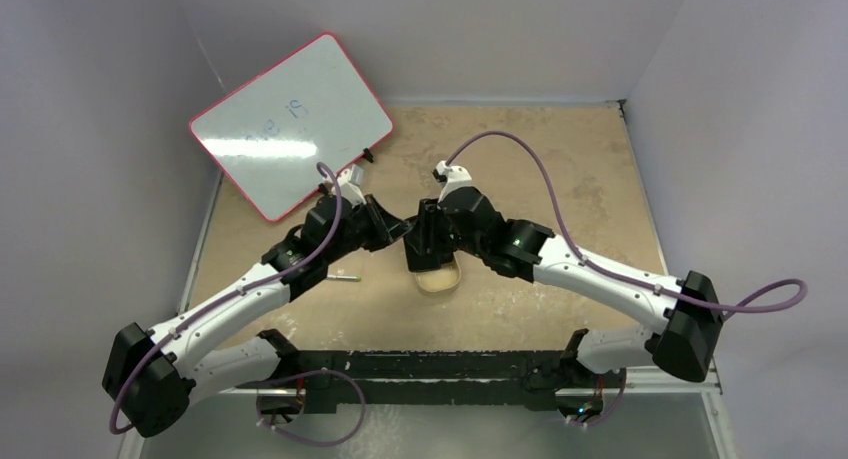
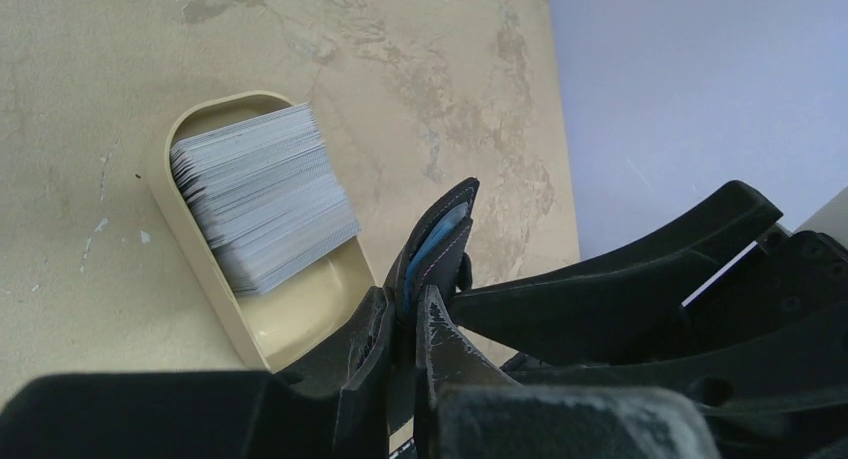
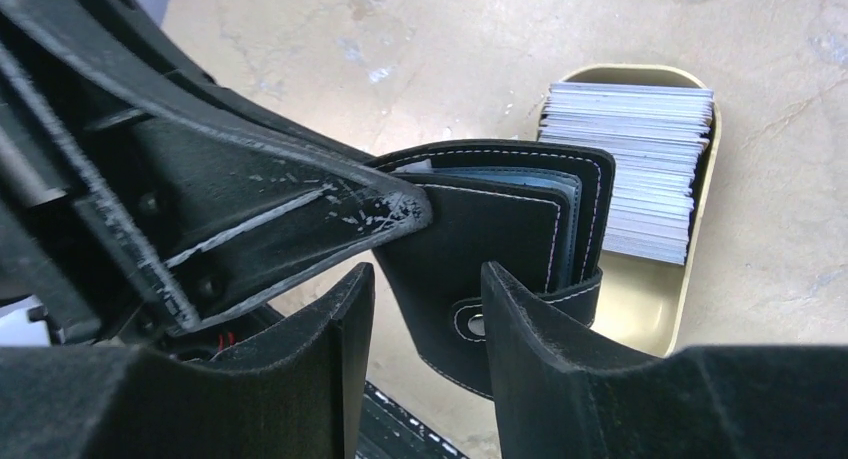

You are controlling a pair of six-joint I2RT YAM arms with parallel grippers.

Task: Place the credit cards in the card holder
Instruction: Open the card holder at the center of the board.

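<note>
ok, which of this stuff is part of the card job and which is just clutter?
Job:
- cards, stacked in the tin
- wallet, held by the left gripper

Lying about:
- pen
- whiteboard
- the tin itself, which only holds the cards

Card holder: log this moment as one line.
left gripper: shut on card holder | right gripper: part open, in front of card holder | credit cards: stacked in tan tin
</note>
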